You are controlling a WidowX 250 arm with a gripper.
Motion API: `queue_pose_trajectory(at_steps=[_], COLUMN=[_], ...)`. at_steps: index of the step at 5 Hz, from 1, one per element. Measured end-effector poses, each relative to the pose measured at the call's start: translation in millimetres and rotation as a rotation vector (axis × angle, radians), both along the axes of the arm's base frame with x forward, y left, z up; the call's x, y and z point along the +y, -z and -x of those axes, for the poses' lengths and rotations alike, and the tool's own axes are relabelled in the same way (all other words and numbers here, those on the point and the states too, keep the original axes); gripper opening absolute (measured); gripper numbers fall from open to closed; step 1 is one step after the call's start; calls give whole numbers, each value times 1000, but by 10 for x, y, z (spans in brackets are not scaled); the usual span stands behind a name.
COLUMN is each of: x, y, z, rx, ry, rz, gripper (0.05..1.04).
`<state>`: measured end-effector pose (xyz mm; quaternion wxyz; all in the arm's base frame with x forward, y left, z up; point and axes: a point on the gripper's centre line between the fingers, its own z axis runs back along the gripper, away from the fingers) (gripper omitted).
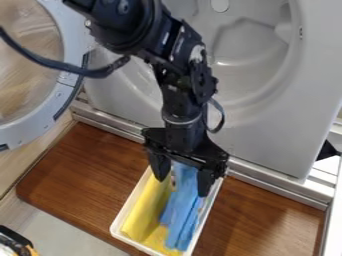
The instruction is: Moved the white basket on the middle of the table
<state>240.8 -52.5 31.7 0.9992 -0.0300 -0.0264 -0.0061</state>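
The gripper hangs over the back end of the white basket, its two fingers spread apart and pointing down. The basket is a long white container lying at a slant near the front middle of the brown wooden table. Inside it, a yellow cloth lies along the left and a blue cloth along the right. The blue cloth's upper end shows between the fingers, which stand open. Part of the basket's back rim is hidden behind the gripper.
Behind the brown wooden board stands a grey machine front with a round opening. Its round door is swung out at the left. A dark object with yellow parts is at the lower left corner.
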Motion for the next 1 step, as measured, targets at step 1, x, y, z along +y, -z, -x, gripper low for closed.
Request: queue_pose_trajectory(at_steps=[1], x=[21], y=[4], z=[0], rx=[22], ry=[1], rz=[-17], gripper=[1001])
